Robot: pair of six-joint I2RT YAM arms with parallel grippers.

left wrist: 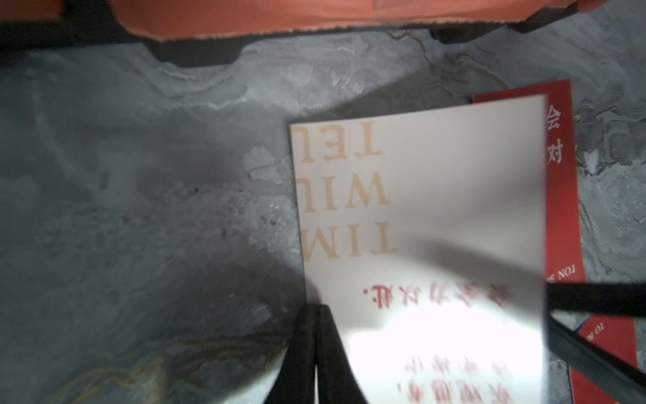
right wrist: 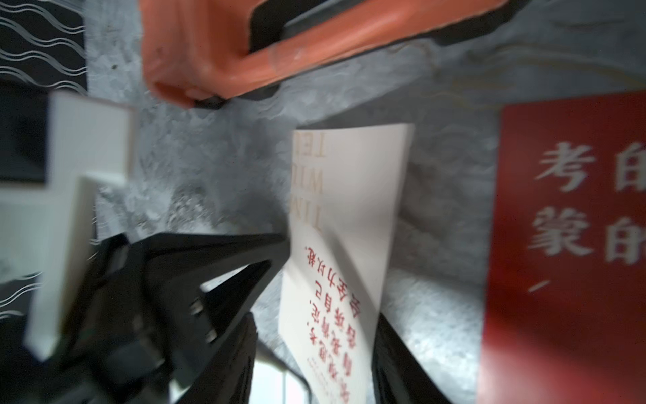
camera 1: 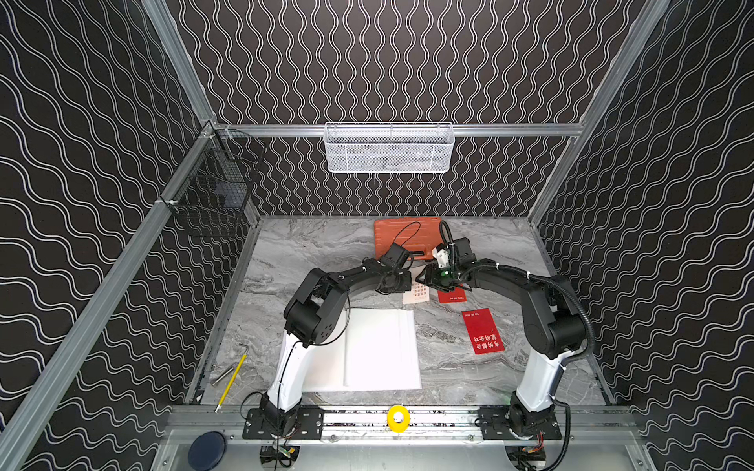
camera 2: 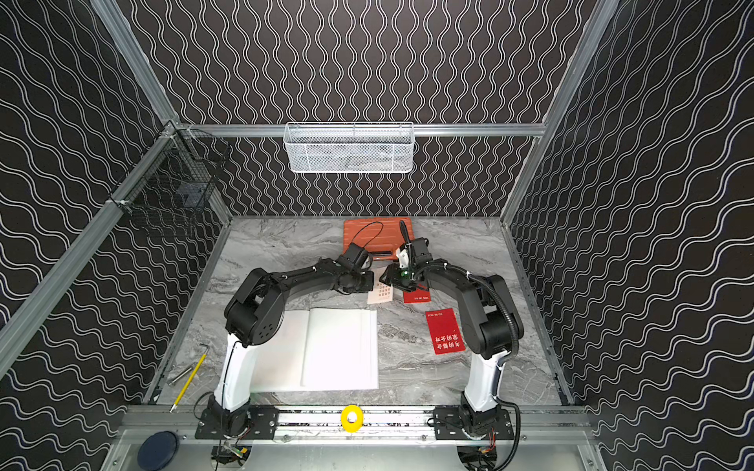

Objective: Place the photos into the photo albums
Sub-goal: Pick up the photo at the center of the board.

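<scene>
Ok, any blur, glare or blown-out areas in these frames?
Left wrist view: glare bleaches part of the cream card, its red text smeared. Right wrist view: orange case and red card are soft. Both top views: sharp, but the open white book is overexposed.

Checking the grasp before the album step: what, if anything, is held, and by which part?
The left pincer is shut on the cream card, pinching it at one side edge.
</scene>
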